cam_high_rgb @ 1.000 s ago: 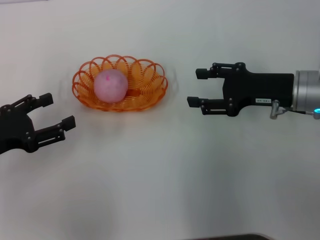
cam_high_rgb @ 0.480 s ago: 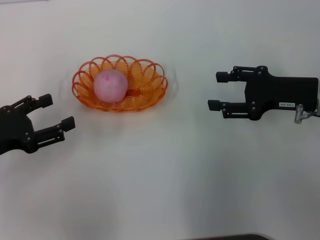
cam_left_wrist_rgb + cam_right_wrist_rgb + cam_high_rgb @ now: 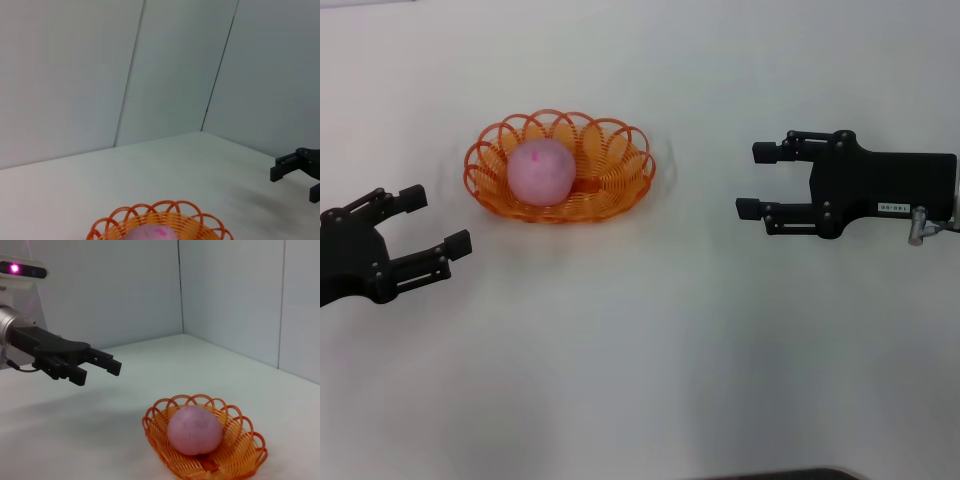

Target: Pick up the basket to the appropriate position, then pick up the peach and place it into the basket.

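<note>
Overhead head view; wrists facing basket (image 3: 560, 167)

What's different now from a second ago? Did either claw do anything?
The right claw drew back toward the robot's right, away from the basket, open and empty throughout. The left claw stayed parked and open, and the peach stayed in the basket.
</note>
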`<state>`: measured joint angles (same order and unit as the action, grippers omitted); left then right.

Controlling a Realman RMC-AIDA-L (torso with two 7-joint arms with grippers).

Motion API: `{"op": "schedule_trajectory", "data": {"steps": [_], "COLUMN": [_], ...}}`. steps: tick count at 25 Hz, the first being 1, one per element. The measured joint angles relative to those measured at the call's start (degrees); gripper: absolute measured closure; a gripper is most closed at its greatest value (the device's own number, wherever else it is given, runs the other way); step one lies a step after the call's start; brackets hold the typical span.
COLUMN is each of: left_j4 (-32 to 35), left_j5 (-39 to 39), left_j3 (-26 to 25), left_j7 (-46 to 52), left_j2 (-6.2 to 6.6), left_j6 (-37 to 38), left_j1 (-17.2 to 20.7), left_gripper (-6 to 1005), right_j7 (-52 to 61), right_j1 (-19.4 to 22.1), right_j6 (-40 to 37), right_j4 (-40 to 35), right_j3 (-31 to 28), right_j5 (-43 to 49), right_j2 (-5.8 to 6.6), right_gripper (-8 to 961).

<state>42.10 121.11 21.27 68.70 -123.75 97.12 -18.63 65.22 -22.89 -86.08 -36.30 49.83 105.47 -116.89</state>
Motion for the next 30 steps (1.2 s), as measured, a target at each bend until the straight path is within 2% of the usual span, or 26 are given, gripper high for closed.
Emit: {"op": "schedule_trajectory", "data": {"steps": [15,30], "left_j4": [0.0,0.05], "left_j5": [0.0,0.0], "left_j3": [0.0,-0.09], "left_j7": [0.03,0.03], "left_j2": [0.0,0.0], "left_j6": [0.0,0.03], "left_j1": [0.0,0.02], "left_gripper": [114,114], "right_j7": [0.0,1.14], "right_j1": [0.13,0.37], "right_j6": [-0.07,-0.38], "right_j4": [0.0,-0.5], "right_j3": [-0.76,-0.97], "right_j5": [0.0,-0.01], "right_j2": [0.03,0.86], "right_gripper": [184,184]}}
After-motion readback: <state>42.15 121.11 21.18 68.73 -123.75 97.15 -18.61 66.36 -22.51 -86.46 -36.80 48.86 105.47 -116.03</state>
